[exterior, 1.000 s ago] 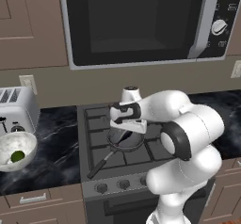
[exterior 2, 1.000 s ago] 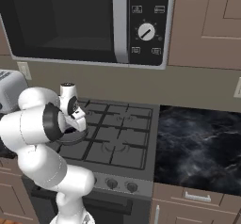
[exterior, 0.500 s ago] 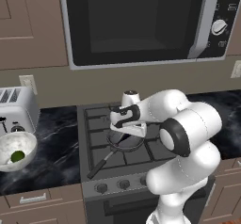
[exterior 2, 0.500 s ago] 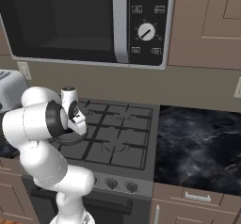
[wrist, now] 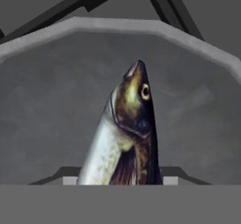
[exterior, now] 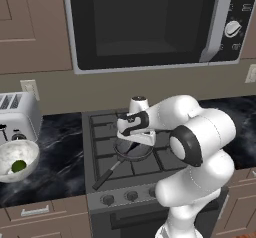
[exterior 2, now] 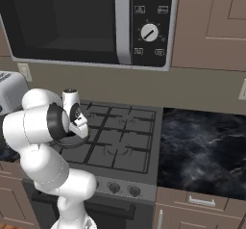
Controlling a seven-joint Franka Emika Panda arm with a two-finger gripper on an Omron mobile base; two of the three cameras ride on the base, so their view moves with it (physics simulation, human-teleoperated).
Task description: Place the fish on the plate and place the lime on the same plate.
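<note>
Down over the stove (exterior: 105,132), the frying pan (exterior: 131,152) holds the fish (wrist: 124,138), head toward twelve o'clock in the hand view. Whether the hand (exterior: 134,141) grips it, I cannot tell. The lime (exterior: 18,166) sits in the bowl (exterior: 27,149), at nine o'clock. Picking the fish seems underway; next, a lift.

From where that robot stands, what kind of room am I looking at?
A home-style kitchen, computer-rendered by the look of it. A gas stove with knobs stands under a built-in microwave, a toaster sits on the dark marble counter, and wooden cabinets surround them.
</note>
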